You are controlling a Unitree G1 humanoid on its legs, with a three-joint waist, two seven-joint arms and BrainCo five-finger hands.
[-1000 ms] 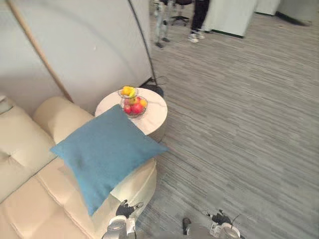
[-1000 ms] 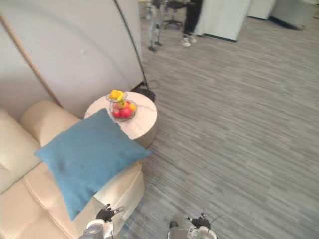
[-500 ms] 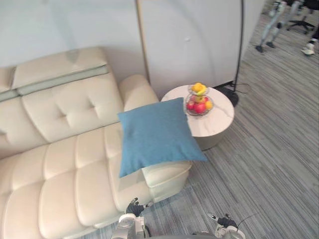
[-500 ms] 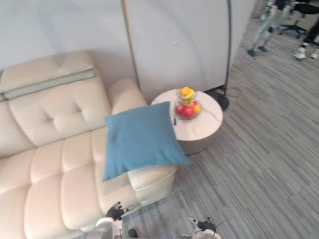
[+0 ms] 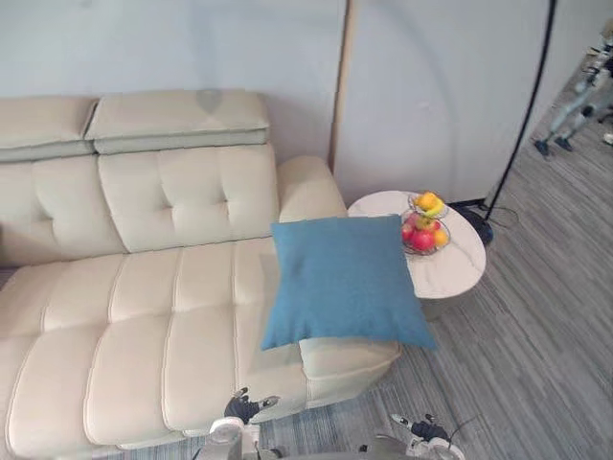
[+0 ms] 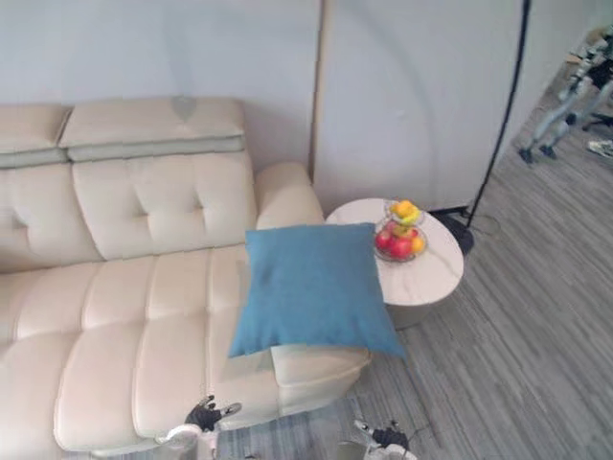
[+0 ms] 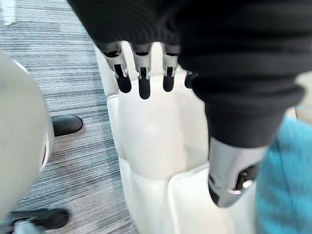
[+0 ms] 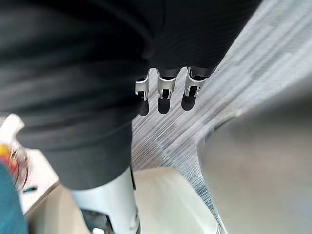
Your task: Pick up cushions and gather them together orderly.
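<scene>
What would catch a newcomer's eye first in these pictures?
A blue cushion lies on the right end of a cream sofa, one corner poking past the seat's edge. Just beside it, a bowl of red and yellow fruit stands on a round white table. The left hand and right hand hang low in front, open and empty.

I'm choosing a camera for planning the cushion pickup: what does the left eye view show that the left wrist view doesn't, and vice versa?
Left eye view: the round side table, the fruit bowl and the right hand. Left wrist view: the left hand close up, fingers straight and holding nothing. Both: the blue cushion on the cream sofa.
</scene>
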